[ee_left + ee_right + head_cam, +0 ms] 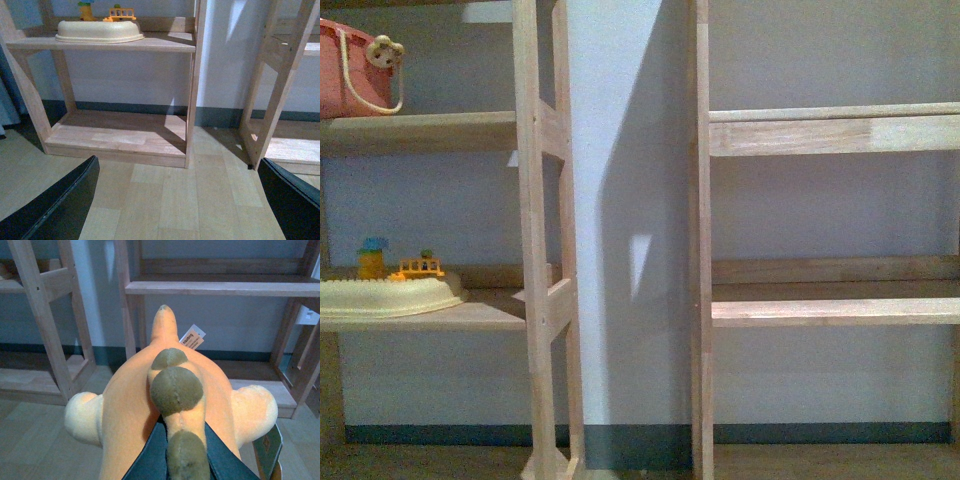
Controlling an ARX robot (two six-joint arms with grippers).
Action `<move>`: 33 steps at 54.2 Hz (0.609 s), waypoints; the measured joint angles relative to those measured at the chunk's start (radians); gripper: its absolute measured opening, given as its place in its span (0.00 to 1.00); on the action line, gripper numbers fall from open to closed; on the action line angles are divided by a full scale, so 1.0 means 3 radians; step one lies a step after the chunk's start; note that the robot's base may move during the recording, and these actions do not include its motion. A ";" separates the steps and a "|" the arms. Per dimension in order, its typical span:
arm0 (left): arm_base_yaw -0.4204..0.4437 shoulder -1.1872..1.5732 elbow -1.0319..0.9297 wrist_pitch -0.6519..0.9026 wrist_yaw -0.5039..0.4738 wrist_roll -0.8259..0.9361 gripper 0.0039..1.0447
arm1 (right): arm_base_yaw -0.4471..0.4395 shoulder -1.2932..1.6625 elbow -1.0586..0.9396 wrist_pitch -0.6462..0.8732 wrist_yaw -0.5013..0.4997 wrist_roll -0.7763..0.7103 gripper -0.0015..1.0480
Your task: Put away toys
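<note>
Your right jaws clamped on the orange plush toy [130, 410], held above the floor [30, 440] in front of a wooden shelf unit [225, 287], left jaws wide apart over the floor, cream tray [390, 297] on the left unit's shelf [480, 316], pink basket [355, 70] above it.

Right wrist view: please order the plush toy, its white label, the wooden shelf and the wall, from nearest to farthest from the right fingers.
1. plush toy: held between the right fingers.
2. white label: at the toy's far end.
3. wooden shelf: beyond the toy, straight ahead.
4. wall: behind the shelf.
</note>
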 joint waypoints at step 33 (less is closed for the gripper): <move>0.0000 0.0001 0.0000 0.0000 0.0000 0.0000 0.94 | 0.0000 0.0001 0.0001 0.0000 -0.0001 0.0000 0.06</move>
